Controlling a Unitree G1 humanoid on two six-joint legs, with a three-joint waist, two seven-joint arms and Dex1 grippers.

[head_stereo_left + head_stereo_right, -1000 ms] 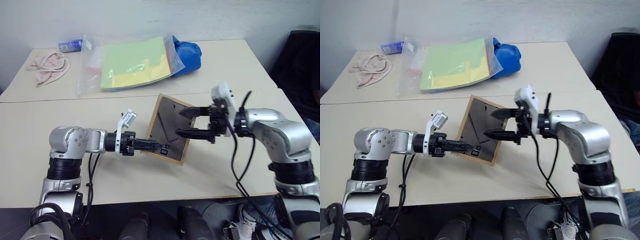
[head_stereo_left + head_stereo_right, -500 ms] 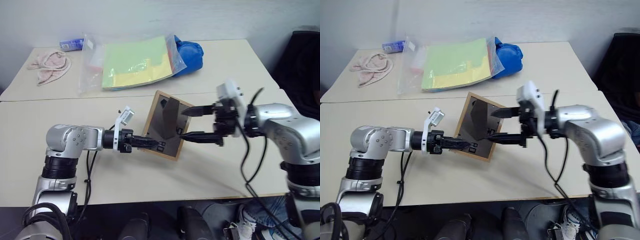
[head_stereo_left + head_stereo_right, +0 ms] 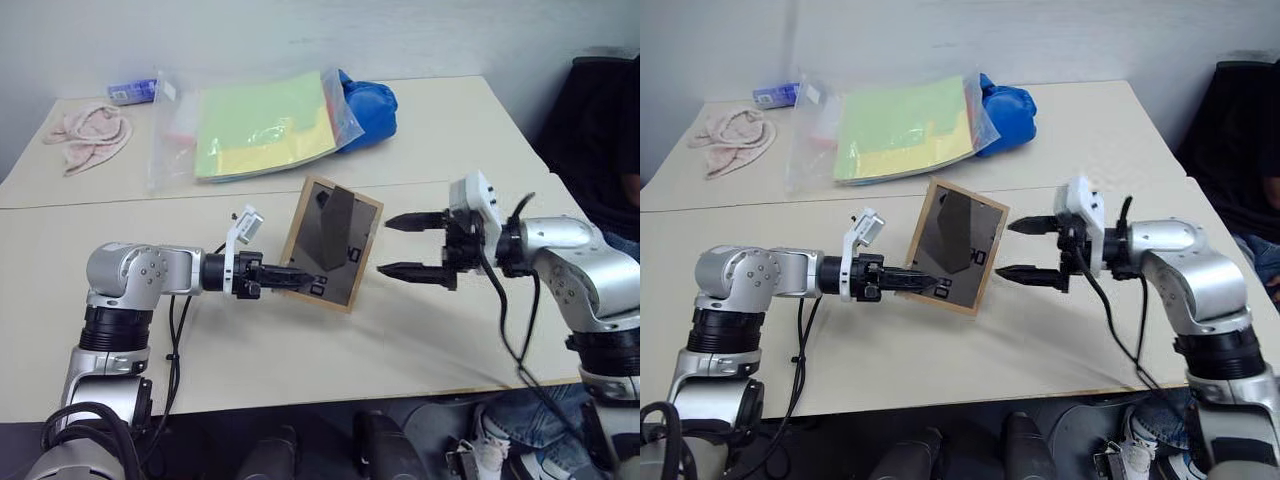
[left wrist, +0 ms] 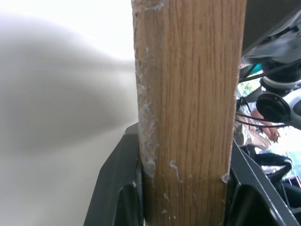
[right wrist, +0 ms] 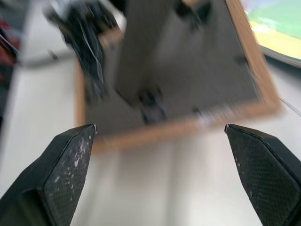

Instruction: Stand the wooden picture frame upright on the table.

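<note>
Left gripper (image 3: 300, 279): fingers clamped on the lower left edge of the wooden picture frame (image 3: 331, 244); the left wrist view shows one black finger (image 4: 123, 188) pressed to each side of the light wood border. Forearm lies nearly level across the near slab, pointing toward the robot's right.

Right gripper (image 3: 402, 245): fingers wide apart, one above the other, holding nothing; tips just beside the frame's right edge, not touching it. Forearm reaches in from the right, pointing toward the robot's left.

Wooden picture frame: tilted, leaning well back, dark grey back panel facing the camera, stand flap (image 3: 334, 228) folded out from the panel; lower edge close to the near slab, contact with the surface cannot be told.

Table (image 3: 420, 330): cream-beige, two slabs, seam (image 3: 120, 202) running across behind the frame.

Far slab, left to right: pink cloth (image 3: 84, 134), small blue packet (image 3: 131, 91), clear bag of green and yellow paper (image 3: 255, 124), blue object (image 3: 368, 101) partly under the bag's right end.

Room: pale wall behind the table; dark chair (image 3: 601, 120) at the right edge
</note>
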